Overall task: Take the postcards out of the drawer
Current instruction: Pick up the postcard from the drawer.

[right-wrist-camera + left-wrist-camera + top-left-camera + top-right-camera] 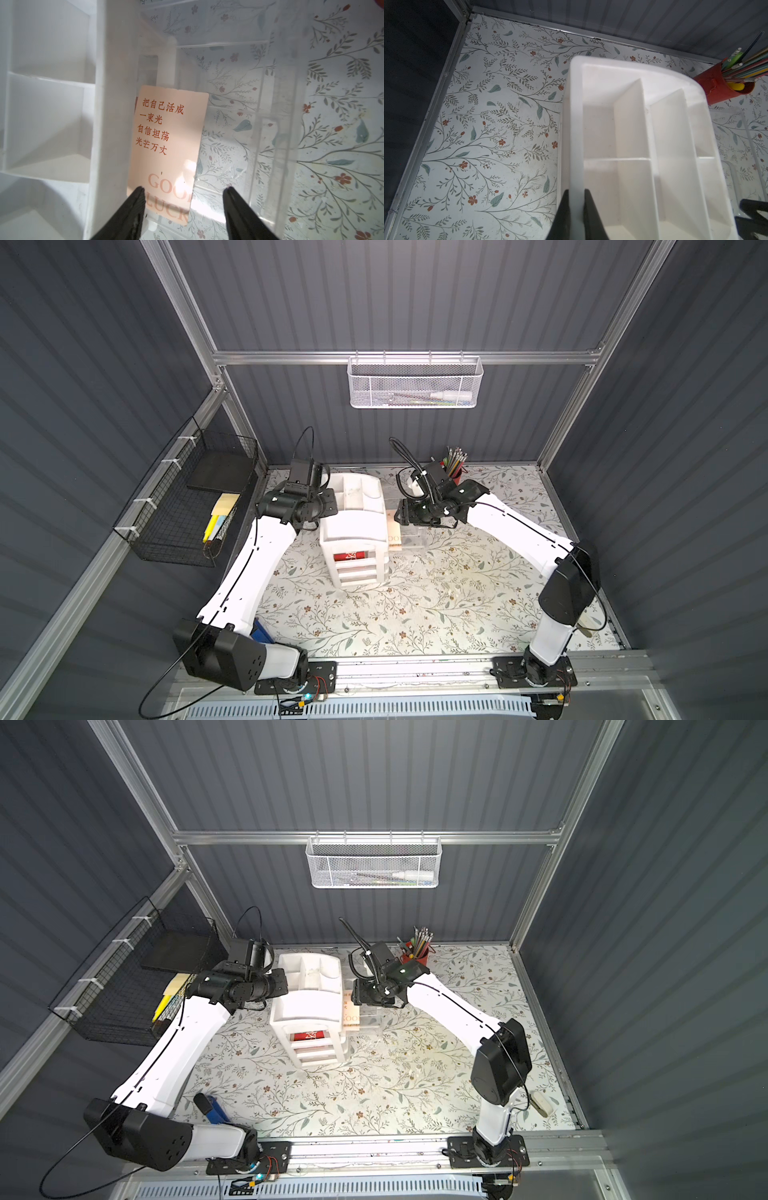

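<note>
A white desk organizer (353, 526) (307, 1006) stands mid-table. Its clear drawer (413, 537) (268, 104) is pulled out to the right. In the drawer lies a pale peach postcard (166, 145) (394, 531) (350, 1013) with red Chinese characters and "GOOD LUCK". My right gripper (185, 189) (401, 516) hovers open just above the card's near end, holding nothing. My left gripper (576, 191) (332, 499) is shut on the organizer's left top wall (574, 124). A red card (351, 556) (309, 1036) shows in a front drawer of the organizer.
A red cup of pencils (455, 472) (724, 87) stands behind the right gripper. A black wire basket (183, 510) with yellow pads hangs on the left wall. A white mesh basket (413, 383) hangs on the back wall. A blue object (214, 1108) lies by the left arm's base.
</note>
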You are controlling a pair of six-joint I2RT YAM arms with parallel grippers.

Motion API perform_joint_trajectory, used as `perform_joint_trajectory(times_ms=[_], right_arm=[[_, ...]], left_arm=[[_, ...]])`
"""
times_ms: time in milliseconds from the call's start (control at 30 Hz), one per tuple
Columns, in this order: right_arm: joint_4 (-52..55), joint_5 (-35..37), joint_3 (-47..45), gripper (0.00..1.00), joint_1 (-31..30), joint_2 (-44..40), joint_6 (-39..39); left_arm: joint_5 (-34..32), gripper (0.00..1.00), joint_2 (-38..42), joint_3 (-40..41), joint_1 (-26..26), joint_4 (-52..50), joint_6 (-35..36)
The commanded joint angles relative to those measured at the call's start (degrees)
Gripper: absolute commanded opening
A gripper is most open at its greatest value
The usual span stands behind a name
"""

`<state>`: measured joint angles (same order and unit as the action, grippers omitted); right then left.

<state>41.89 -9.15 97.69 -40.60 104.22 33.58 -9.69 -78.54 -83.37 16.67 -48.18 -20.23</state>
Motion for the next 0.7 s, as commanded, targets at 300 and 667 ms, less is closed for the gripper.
perform_joint_trajectory(times_ms=[300, 667], right_arm=[[2.8, 0.88, 3.57, 0.63, -1.01, 4.64, 1.64], [2.56, -1.07, 3.65, 0.62, -1.05, 7.03, 2.45]], left_arm=[[-0.93, 0.0, 1.88, 0.67, -0.32, 0.72, 0.84], [-0.77, 0.0, 2.17, 1.01, -0.32, 0.46, 0.98]])
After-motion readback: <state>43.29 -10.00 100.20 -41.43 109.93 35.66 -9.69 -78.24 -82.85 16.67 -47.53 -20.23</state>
